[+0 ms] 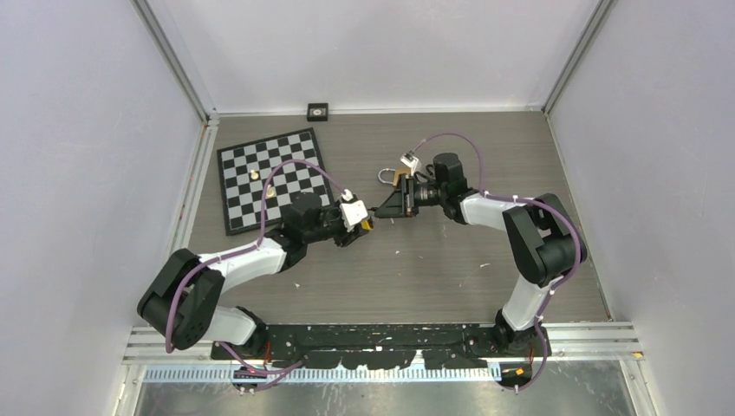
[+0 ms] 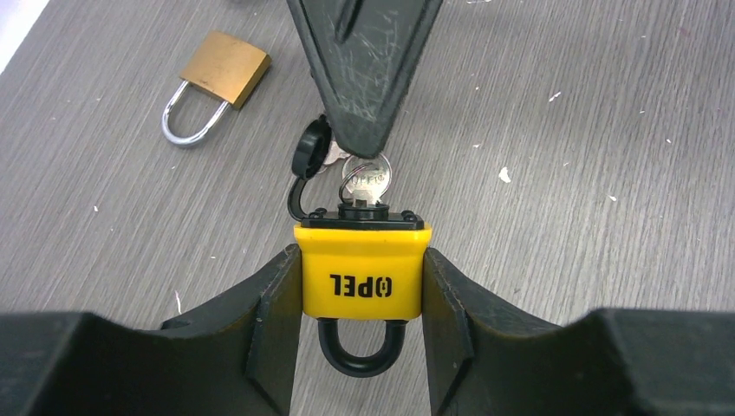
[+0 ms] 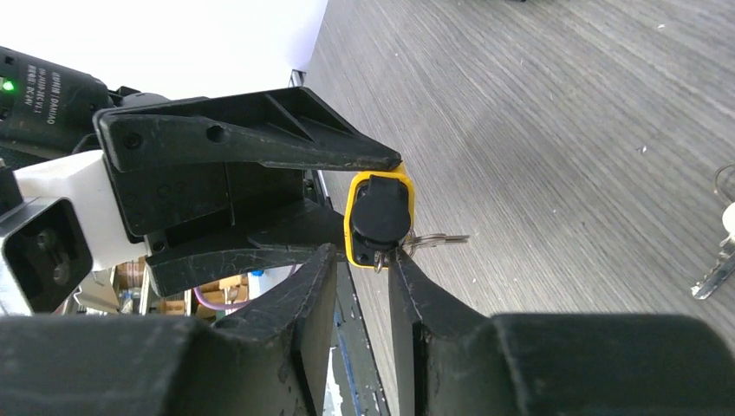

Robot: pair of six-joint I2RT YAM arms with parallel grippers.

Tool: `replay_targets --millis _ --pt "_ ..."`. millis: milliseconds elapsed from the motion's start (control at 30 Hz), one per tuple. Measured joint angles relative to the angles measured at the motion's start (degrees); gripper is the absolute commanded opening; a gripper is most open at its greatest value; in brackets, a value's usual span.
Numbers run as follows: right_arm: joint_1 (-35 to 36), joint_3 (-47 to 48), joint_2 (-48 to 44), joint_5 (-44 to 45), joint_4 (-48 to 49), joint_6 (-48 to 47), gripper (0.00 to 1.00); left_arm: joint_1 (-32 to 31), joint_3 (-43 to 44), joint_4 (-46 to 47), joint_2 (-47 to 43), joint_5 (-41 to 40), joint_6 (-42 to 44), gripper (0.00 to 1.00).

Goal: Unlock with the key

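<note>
The left fingers (image 2: 269, 329) are clamped on the rigid, probably slick yellow plastic padlock (image 2: 361, 270) at frame centre. The flat head of the small silver key (image 2: 367, 180), the sensible hold, is not yet pinched by the right fingers (image 2: 364, 78).

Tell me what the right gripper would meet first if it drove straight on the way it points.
The silver key in the top of the yellow padlock, which the left gripper clamps. The right gripper has its fingers right at that key, though whether they touch it is unclear.
</note>
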Motion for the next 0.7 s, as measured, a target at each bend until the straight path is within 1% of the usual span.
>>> replay_targets --millis 200,367,400,700 --pt "1.01 0.00 0.02 0.00 -2.56 -2.01 0.22 0.00 0.00 -0.02 -0.13 0.04 0.00 0.00" --pt "1.46 0.00 0.48 0.33 -3.32 -2.73 0.03 0.07 0.00 -0.11 -0.13 0.02 -0.02 0.00" --pt "1.46 0.00 0.72 0.44 -3.37 -2.73 0.01 0.15 0.00 -0.33 -0.13 0.02 -0.02 0.00" --pt "2.62 0.02 2.03 2.47 -2.86 -1.68 0.01 0.37 0.00 -1.90 -0.13 -0.59 -0.42 0.00"
